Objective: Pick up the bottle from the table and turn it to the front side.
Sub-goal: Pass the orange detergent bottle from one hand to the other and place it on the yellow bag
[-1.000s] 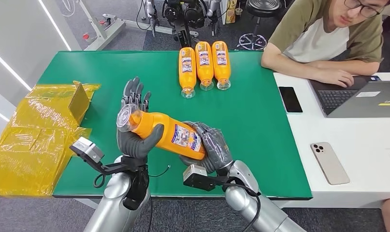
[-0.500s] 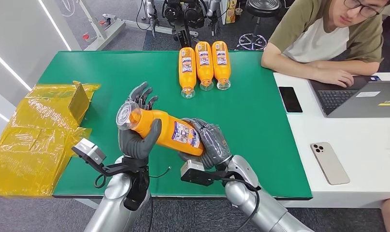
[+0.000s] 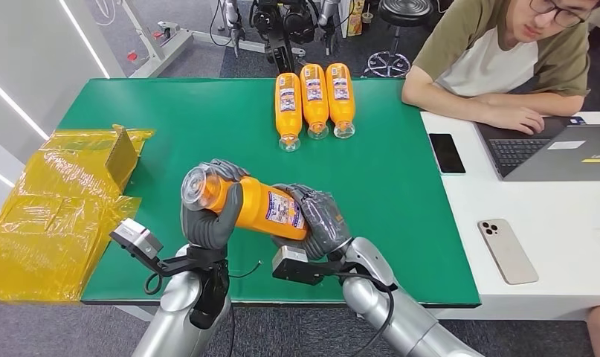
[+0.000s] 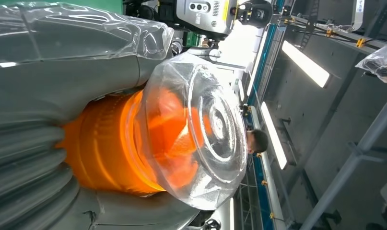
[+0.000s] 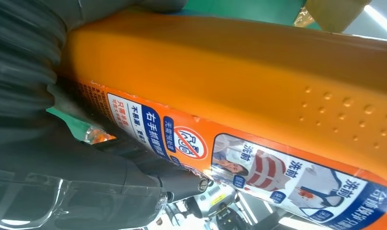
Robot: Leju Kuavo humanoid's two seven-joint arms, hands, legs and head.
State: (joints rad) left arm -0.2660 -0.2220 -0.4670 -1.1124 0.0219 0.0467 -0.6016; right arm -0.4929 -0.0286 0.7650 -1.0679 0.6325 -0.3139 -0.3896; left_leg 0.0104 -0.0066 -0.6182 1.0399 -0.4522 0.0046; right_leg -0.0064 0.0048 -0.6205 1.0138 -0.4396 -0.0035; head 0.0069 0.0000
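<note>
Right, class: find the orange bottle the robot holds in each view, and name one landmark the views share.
Head view: orange bottle, lower centre, held by both hands.
Left wrist view: its clear cap end, centre.
Right wrist view: its labelled side across the picture.
Shared landmark: the green table.

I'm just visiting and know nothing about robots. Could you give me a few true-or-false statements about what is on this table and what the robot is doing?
1. Both the left robot hand and the right robot hand hold one orange bottle. True.
2. Five bottles lie at the far edge of the green table. False: three bottles lie there.
3. A person sits at a laptop. True.
4. The held bottle stands upright on the table. False: it is lifted, lying sideways.
</note>
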